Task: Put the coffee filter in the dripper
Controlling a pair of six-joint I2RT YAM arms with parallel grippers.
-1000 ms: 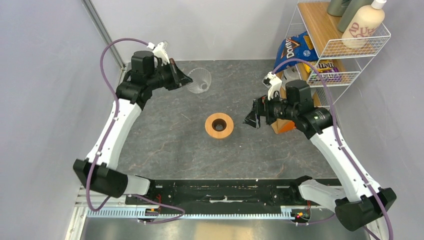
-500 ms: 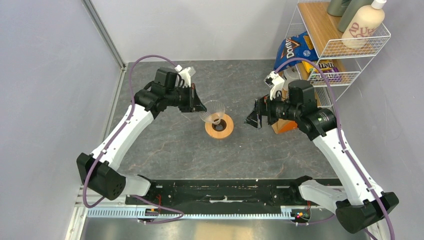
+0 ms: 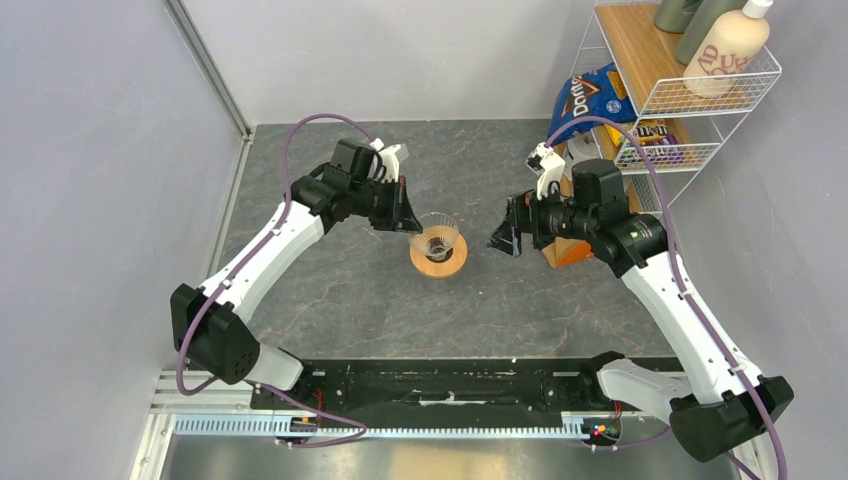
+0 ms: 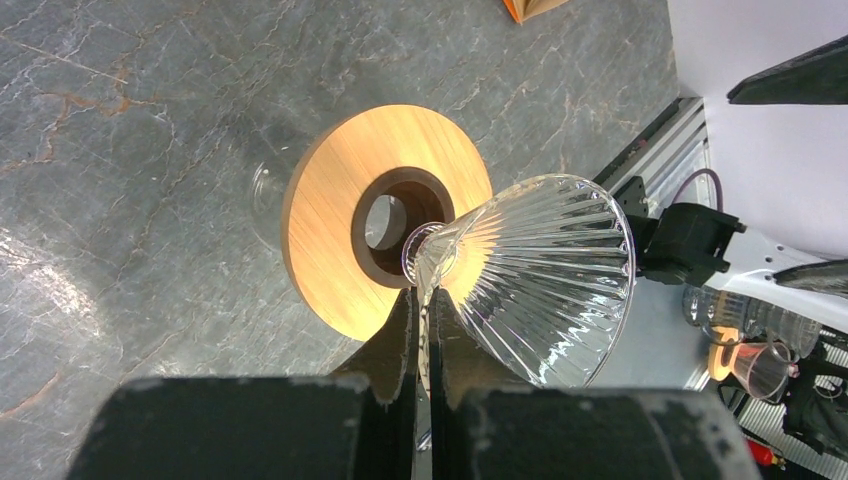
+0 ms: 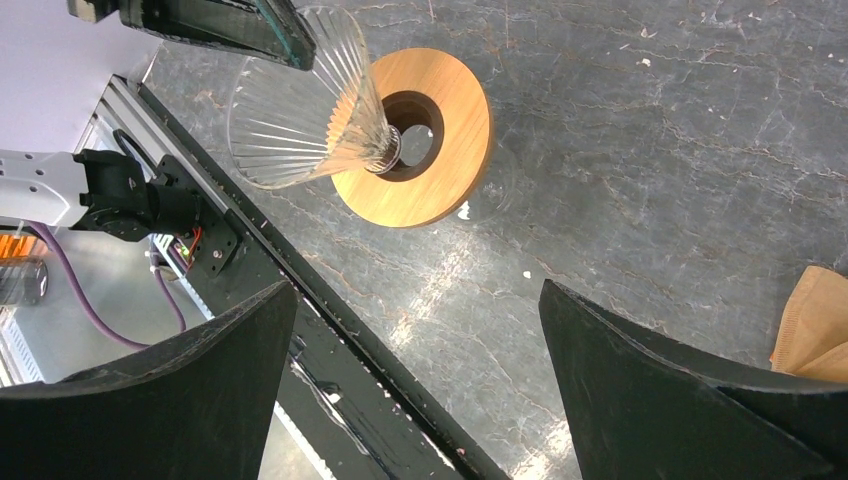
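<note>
My left gripper (image 3: 408, 222) is shut on the wall of the dripper's clear ribbed glass cone (image 3: 438, 238). It holds the cone tilted, with the narrow tip at the hole of the orange-brown wooden collar (image 3: 441, 263) on the table. In the left wrist view the gripper (image 4: 420, 300) pinches the cone (image 4: 545, 290) beside the collar (image 4: 330, 230). My right gripper (image 3: 505, 240) is open and empty, right of the collar. The right wrist view shows this gripper (image 5: 415, 290), the cone (image 5: 300, 110) and the collar (image 5: 450, 150). The tan coffee filter (image 5: 815, 320) lies at the right, partly under my right arm (image 3: 565, 252).
A white wire shelf (image 3: 700, 110) at the back right holds a Doritos bag (image 3: 585, 95), an M&M's pack (image 3: 650, 135) and bottles (image 3: 730, 45). A black rail (image 3: 450, 385) runs along the table's near edge. Grey walls stand at the left and back.
My left arm has carried the glass cone from the back of the table forward and right to the wooden collar. The right arm has hardly moved.
</note>
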